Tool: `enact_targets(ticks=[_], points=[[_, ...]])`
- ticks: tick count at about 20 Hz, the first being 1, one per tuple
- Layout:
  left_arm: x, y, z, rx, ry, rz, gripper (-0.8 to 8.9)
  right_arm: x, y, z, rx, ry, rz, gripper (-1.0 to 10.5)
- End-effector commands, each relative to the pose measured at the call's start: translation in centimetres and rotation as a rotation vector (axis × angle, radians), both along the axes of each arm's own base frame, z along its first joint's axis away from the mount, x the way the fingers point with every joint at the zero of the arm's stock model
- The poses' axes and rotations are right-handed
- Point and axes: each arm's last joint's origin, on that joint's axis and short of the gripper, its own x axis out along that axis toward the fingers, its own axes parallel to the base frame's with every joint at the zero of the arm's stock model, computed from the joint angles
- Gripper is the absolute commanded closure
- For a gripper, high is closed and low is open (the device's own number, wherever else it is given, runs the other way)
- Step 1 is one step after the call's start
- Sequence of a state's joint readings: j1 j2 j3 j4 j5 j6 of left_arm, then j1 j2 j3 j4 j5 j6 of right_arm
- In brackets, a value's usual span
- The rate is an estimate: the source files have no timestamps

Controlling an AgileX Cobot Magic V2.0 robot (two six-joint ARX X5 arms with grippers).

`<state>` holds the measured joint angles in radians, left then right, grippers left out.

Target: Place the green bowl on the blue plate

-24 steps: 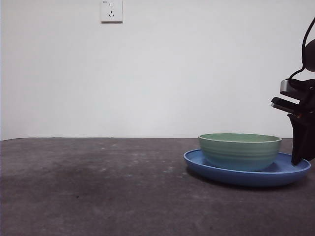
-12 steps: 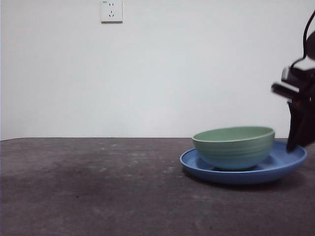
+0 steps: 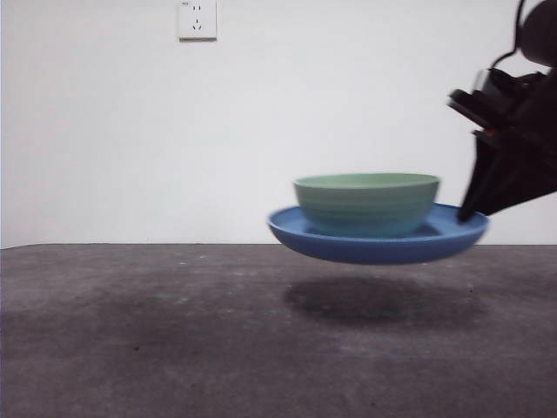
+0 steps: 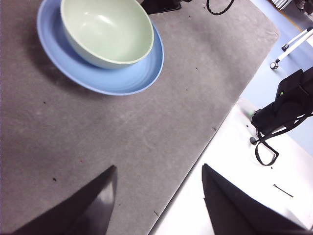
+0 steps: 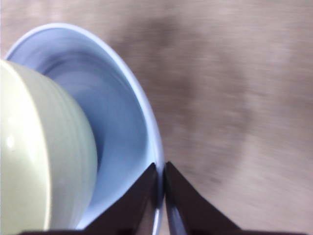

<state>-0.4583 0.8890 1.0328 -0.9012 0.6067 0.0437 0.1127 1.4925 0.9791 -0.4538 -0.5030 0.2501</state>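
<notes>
The green bowl (image 3: 366,203) sits inside the blue plate (image 3: 377,238). The plate hangs in the air above the dark table, with its shadow below it. My right gripper (image 3: 474,209) is shut on the plate's right rim; the right wrist view shows its jaws pinching the rim (image 5: 159,191) with the bowl (image 5: 39,156) beside them. My left gripper (image 4: 159,191) is open and empty, well away from the bowl (image 4: 107,30) and plate (image 4: 122,78), over the table's edge.
The dark grey table (image 3: 174,331) spreads across the front view. A wall socket (image 3: 197,19) is on the white wall. In the left wrist view, the table's edge (image 4: 205,142) borders a white surface with black cables (image 4: 266,147).
The plate with the bowl on it has been lifted off the table and carried left. It tilted half a second ago and now hangs nearly level. The right arm rose with it.
</notes>
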Motion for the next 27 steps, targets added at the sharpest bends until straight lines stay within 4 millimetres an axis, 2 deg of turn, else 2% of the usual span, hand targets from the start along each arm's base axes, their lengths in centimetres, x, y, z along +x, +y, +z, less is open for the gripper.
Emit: enact_targets(ticks=[1,7,14,20,26,27], points=[[0.1,-0.1,0.1,-0.002,-0.014,-0.018,5.34,0.3,1.5,0.5,0.042,-0.014,-0.003,9.3],[0.1,-0.1,0.1,-0.002,-0.014,-0.018,5.34,0.2,5.4,0.3,0.054,-0.038,0.029,9.3],[0.1,-0.1,0.1,-0.002,-0.013,-0.019,5.34,1.6,8.9,-3.7,0.06,0.027,0.045,9.3],[0.1,-0.1,0.1,0.0,-0.01,-0.019,5.34,2.4,10.1,-7.0,0.049,0.094,0.048,9.3],[0.0,-0.1,0.1,0.003,-0.005,-0.019,5.34,2.4,10.1,-7.1,0.047,0.089,0.046,9.3],[0.0,-0.1,0.1,0.003,-0.005,-0.019,5.34,2.4,10.1,-7.1,0.048,0.086,0.047,8.9]])
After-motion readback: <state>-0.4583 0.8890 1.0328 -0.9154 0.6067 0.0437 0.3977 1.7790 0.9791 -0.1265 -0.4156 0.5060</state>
